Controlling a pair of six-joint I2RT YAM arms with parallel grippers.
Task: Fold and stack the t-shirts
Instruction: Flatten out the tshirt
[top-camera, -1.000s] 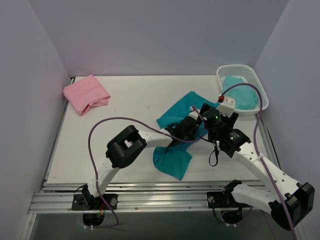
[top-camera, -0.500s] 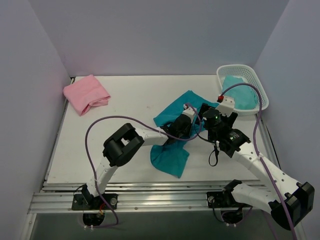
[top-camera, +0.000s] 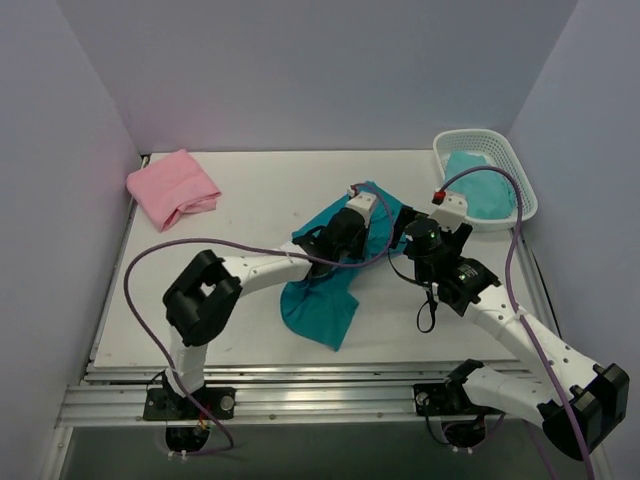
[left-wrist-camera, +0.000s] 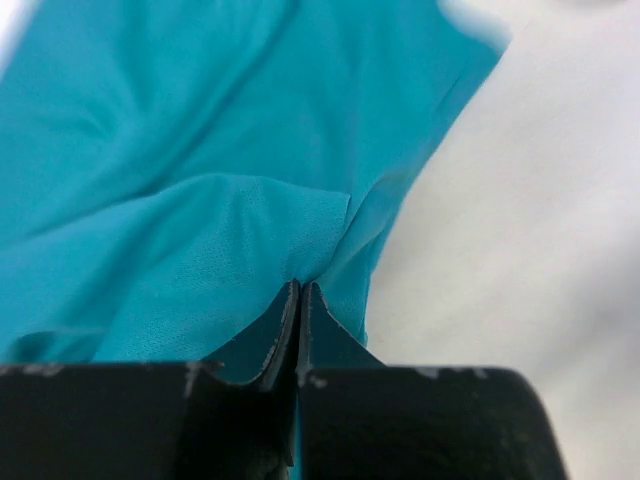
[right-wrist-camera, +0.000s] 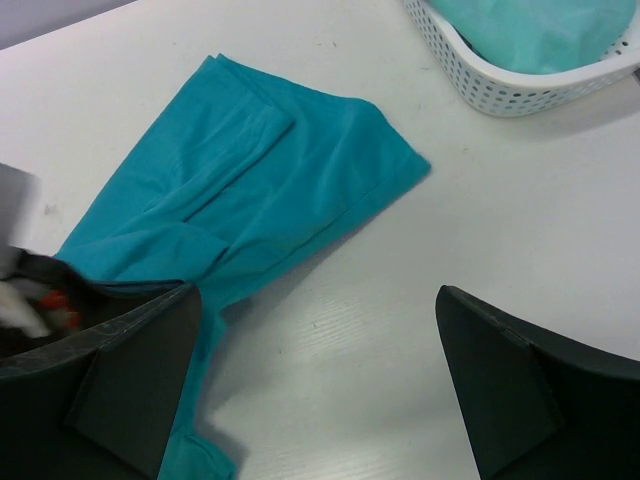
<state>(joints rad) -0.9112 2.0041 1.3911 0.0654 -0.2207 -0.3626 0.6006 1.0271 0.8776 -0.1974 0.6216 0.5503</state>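
Note:
The teal t-shirt (top-camera: 318, 305) lies crumpled at the middle of the table, with one part toward the far right and one part toward the near edge. My left gripper (top-camera: 337, 240) is over its middle and shut on a fold of it. The left wrist view shows the jaws (left-wrist-camera: 300, 288) pinched on the teal cloth (left-wrist-camera: 200, 150). My right gripper (top-camera: 413, 233) is open and empty just right of the shirt. In its wrist view the open gripper (right-wrist-camera: 315, 300) is over bare table beside the teal shirt (right-wrist-camera: 260, 190). The pink t-shirt (top-camera: 172, 187) lies folded at the far left.
A white perforated basket (top-camera: 520, 170) stands at the far right with a lighter teal cloth (top-camera: 478, 185) in it. It also shows in the right wrist view (right-wrist-camera: 500, 95). Purple cables loop from both arms over the table.
My left gripper has moved left and away with the teal shirt in it, dragging the cloth leftward. The right arm has barely moved.

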